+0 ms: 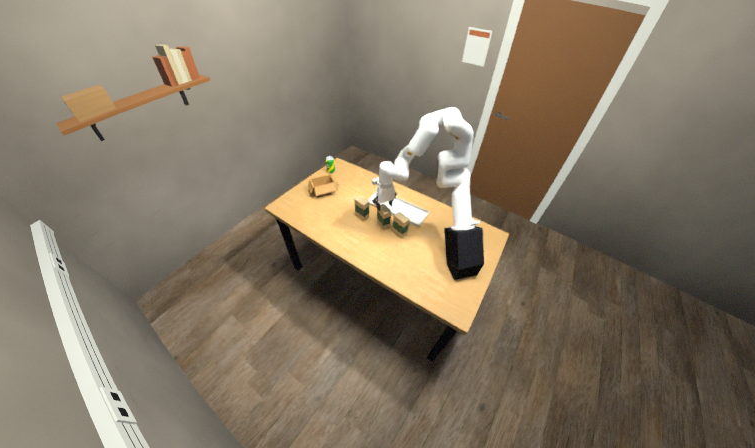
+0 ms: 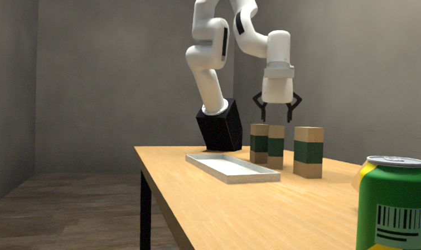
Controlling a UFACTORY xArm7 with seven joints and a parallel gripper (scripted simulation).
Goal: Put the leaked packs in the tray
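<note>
Three coffee packs stand upright in a row on the table [image 2: 205,198], each tan with a green band: the far pack [image 2: 259,143], the middle pack [image 2: 275,147] and the near pack [image 2: 308,152]. In the exterior view the far and middle packs overlap; the top view shows them apart. The near pack stands clear of both. The metal tray [image 2: 233,168] lies just left of the row and holds nothing.

The gripper [image 2: 276,119] hangs pointing straight down above the middle pack, fingers spread wide with nothing between them, tips just above the pack's top and not touching it.

Step in hand, by judgement: approach for a squeeze test of the middle pack. No pack appears sorted. The next move calls for a straight descent so the fingers straddle the two big flat sides, then a gentle closing to feel for softness without tipping the pack or nudging its neighbours.

The exterior view shows finger spread, height above the pack and the tray's rim. The top view shows the row's spacing and a cardboard box [image 1: 322,185] at the table's far end, mostly cut off in the exterior view. The soda can [image 2: 395,203] looms near in the exterior view.
</note>
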